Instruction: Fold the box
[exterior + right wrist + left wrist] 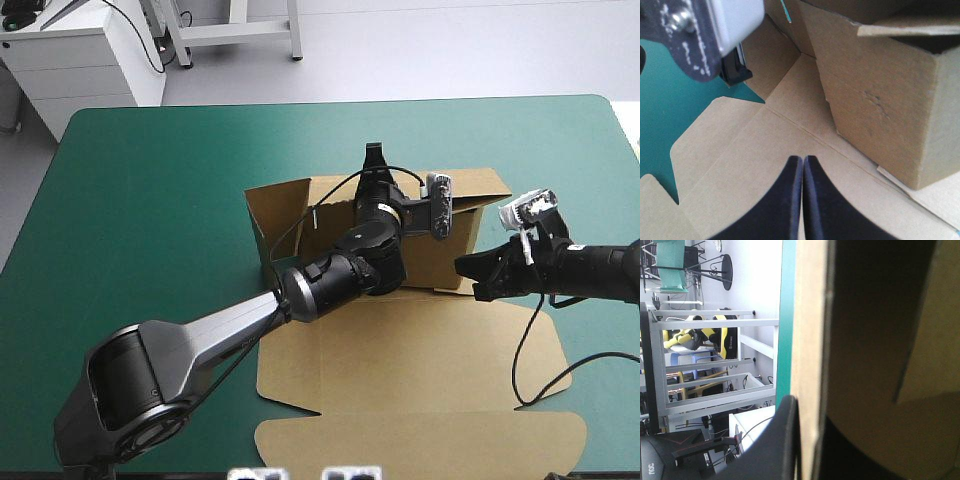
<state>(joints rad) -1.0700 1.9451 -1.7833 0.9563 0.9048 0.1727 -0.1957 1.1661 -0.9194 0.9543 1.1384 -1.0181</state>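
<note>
High view: I see brown cardboard box (420, 340) mid teal-green table cover (150, 200), far walls raised, lid flat toward near edge.
Left wrist view: my left gripper (810, 450) clamps box's far wall.
Right wrist view: my right gripper (803, 165) clenched, empty, over box's flat lid, near raised corner.

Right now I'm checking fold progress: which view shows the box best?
The high view: the whole box, far walls raised, lid flat. Left wrist view shows only one wall's edge; right wrist view, one corner and flat board.
</note>
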